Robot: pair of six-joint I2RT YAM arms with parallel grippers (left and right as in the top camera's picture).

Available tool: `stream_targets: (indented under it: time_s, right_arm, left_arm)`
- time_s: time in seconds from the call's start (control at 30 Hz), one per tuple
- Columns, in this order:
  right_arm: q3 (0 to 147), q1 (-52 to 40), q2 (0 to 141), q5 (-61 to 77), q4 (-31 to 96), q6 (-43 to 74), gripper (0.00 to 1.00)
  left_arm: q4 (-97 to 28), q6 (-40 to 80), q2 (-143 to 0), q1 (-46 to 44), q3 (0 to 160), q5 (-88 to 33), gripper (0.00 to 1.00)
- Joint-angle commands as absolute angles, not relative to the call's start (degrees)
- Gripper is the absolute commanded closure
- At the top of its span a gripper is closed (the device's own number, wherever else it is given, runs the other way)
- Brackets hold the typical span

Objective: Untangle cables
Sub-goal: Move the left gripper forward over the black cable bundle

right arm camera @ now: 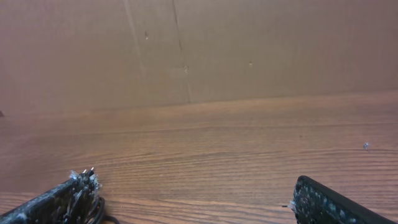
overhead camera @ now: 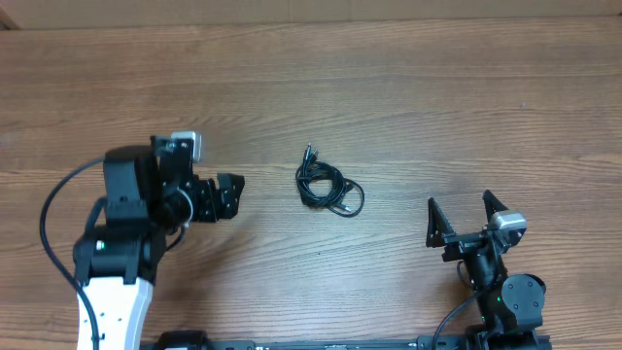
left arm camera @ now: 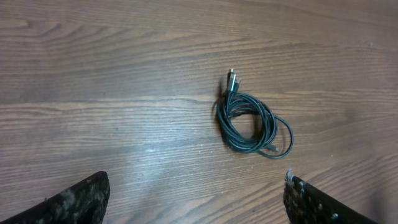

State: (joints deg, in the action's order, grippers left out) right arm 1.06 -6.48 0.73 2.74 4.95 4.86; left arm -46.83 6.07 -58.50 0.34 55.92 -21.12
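Note:
The cables [overhead camera: 328, 187] lie as one small coiled black bundle on the wooden table [overhead camera: 408, 97], near its middle, with a silver-tipped plug sticking out at the upper left. In the left wrist view the bundle [left arm camera: 252, 121] lies ahead and to the right, apart from the fingers. My left gripper [overhead camera: 230, 194] [left arm camera: 196, 182] is open and empty, left of the bundle. My right gripper [overhead camera: 461, 202] [right arm camera: 189, 183] is open and empty, to the right of the bundle and nearer the front. A bit of black cord [right arm camera: 98, 213] shows behind its left finger.
A brown cardboard wall [right arm camera: 186, 50] stands along the table's far edge. The thick black arm wire [overhead camera: 53, 209] loops at the left arm's side.

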Motion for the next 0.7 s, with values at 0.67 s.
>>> stream_targets:
  time_s: [0.67]
  right_arm:
    - [0.4, -6.8, 0.2, 2.4, 4.6, 4.6, 0.0]
  left_arm:
    - [-49.5, 5.7, -71.9, -27.4, 63.4, 0.4, 0.0]
